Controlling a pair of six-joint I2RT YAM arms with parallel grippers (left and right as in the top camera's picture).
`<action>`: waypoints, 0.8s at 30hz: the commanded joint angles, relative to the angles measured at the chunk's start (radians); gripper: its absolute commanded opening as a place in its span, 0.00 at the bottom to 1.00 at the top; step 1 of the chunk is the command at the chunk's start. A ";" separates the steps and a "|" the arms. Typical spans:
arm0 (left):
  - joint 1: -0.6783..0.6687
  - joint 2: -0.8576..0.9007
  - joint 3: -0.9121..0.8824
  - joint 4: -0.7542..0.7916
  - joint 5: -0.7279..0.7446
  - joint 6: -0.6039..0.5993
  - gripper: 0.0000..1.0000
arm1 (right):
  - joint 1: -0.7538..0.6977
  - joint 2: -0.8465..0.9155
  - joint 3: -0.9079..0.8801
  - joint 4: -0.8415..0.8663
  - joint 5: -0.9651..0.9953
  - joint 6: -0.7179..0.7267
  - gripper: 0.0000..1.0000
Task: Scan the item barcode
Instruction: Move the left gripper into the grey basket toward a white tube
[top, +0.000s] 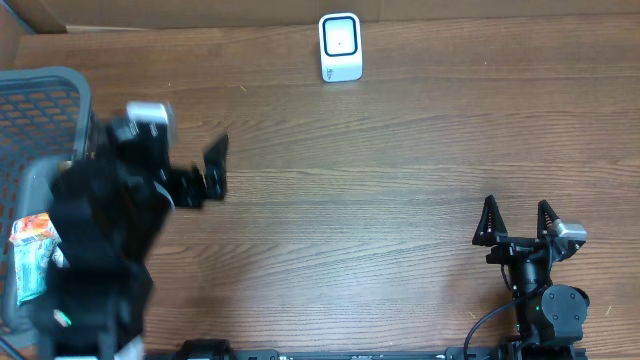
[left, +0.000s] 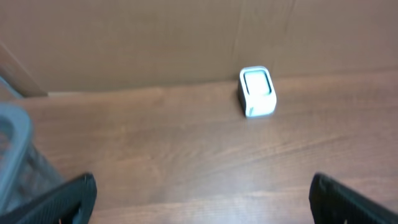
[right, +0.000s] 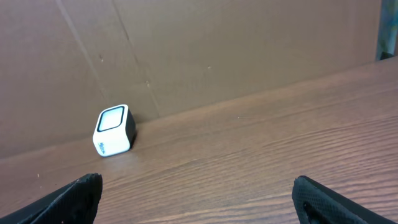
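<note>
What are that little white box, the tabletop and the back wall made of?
The little white box looks like smooth white plastic, with rounded moulded corners. The tabletop shows brown wood grain, possibly laminate. The back wall looks like matte cardboard, judging by its creases.

Wood-grain table (top: 400, 200); brown cardboard wall (right: 217, 50) behind (creased vertically), even light.

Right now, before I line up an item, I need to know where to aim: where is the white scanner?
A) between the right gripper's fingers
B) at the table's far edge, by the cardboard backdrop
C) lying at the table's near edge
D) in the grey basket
B: the scanner stands on the table right in front of the cardboard backdrop.
</note>
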 joint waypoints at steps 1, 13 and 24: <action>0.001 0.208 0.370 -0.193 -0.019 0.042 1.00 | 0.004 -0.007 -0.011 0.003 -0.005 0.003 1.00; 0.063 0.489 0.761 -0.362 -0.131 -0.015 1.00 | 0.013 -0.007 -0.011 0.003 -0.005 0.003 1.00; 0.575 0.528 0.757 -0.407 -0.066 -0.203 1.00 | 0.033 -0.007 -0.011 0.003 -0.005 0.003 1.00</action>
